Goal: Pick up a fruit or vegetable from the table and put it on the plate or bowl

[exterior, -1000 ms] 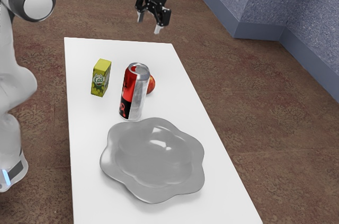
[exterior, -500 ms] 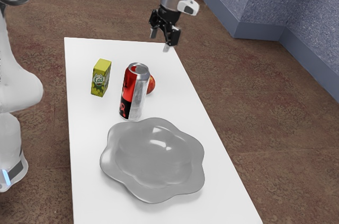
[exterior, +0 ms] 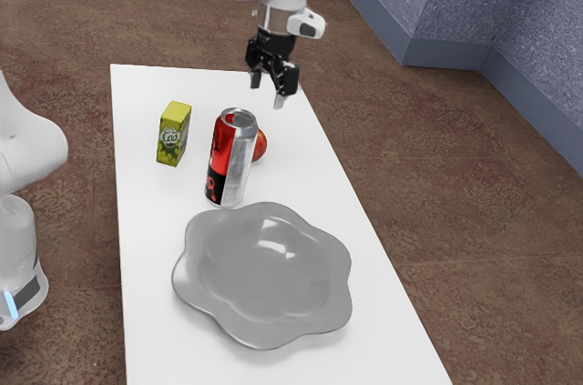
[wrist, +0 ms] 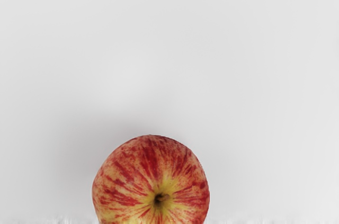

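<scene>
Hovering over the far end of the white table [exterior: 146, 248], the black gripper [exterior: 267, 94] points down, fingers spread with nothing between them. The red-and-yellow apple [exterior: 260, 144] sits on the tabletop below and nearer than the gripper, apart from it, half hidden behind a red soda can [exterior: 230, 159]. Wrist view: apple [wrist: 151, 181] upright, stem hollow facing the camera. Wavy grey plate [exterior: 262, 271] lies just before the can. Yellow-green juice carton [exterior: 174, 134] stands at the can's side, toward the exterior view's left.
</scene>
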Motion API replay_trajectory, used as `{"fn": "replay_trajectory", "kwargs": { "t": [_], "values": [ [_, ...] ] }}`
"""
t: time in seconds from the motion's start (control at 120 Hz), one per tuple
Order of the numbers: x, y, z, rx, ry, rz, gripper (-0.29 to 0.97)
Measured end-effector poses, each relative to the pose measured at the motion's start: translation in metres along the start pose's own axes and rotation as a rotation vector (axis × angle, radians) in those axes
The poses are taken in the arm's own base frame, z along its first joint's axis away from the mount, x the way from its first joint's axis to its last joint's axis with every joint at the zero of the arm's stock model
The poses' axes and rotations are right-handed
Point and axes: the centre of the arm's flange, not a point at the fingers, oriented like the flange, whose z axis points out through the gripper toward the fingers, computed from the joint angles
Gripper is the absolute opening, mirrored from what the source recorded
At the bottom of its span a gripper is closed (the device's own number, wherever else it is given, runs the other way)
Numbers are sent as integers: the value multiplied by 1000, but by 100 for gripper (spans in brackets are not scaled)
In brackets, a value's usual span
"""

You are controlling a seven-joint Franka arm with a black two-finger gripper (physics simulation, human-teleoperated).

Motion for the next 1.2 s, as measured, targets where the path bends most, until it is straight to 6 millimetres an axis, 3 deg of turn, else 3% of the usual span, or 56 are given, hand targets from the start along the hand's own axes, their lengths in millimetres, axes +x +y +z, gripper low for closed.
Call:
{"fn": "replay_trajectory", "kwargs": {
  "t": [0.083,0.25,0.317,0.683,0.85,1.2],
  "values": [
    [-3,-2,7,-32,-19,-5,66],
    [-1,-27,26,-57,-64,-56,66],
    [5,-32,44,-71,-101,-63,66],
    [4,-18,72,-36,-161,-47,66],
    [1,-22,89,-2,-197,-65,66],
    [6,-20,94,47,-174,-80,66]
  ]
}}
